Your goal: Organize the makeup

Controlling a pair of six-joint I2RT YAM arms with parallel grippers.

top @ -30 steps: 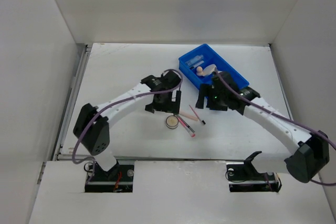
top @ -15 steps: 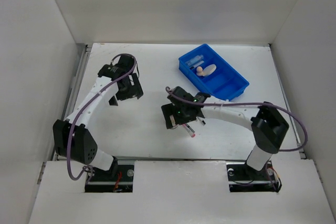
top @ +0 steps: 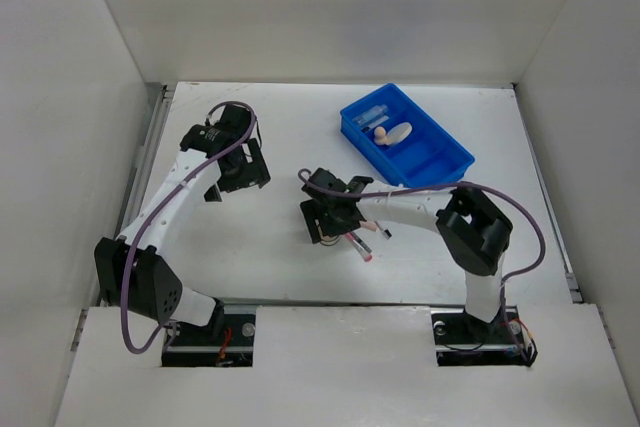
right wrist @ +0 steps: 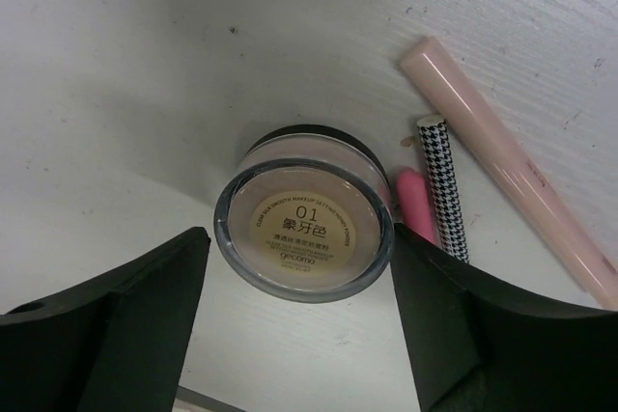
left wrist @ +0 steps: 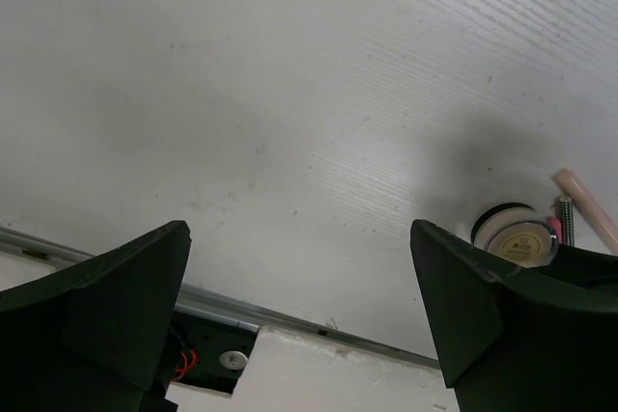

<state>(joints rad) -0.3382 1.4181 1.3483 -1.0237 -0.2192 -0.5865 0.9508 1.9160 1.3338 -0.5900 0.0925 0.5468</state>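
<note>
The round beige compact (right wrist: 304, 221) stands on the table between the spread fingers of my open right gripper (right wrist: 297, 243), apparently untouched. A pink-tipped pencil (right wrist: 417, 206), a houndstooth-patterned pencil (right wrist: 442, 190) and a pale pink pencil (right wrist: 512, 166) lie just right of it. From above, my right gripper (top: 325, 220) covers the compact; the pencils (top: 360, 245) show beside it. My left gripper (top: 236, 163) is open and empty at the left, and its wrist view shows the compact (left wrist: 517, 239) far off. Clear tubes (top: 372, 114) and a beige sponge (top: 397, 133) lie in the blue tray (top: 440, 162).
The blue divided tray stands at the back right of the table. White walls close in the table on three sides. A metal rail (left wrist: 290, 320) and a raised white ledge (top: 320, 357) run along the near edge by the arm bases.
My left arm swung away from the compact to the left. My right arm came from the tray down over the compact and edged a little further left.
</note>
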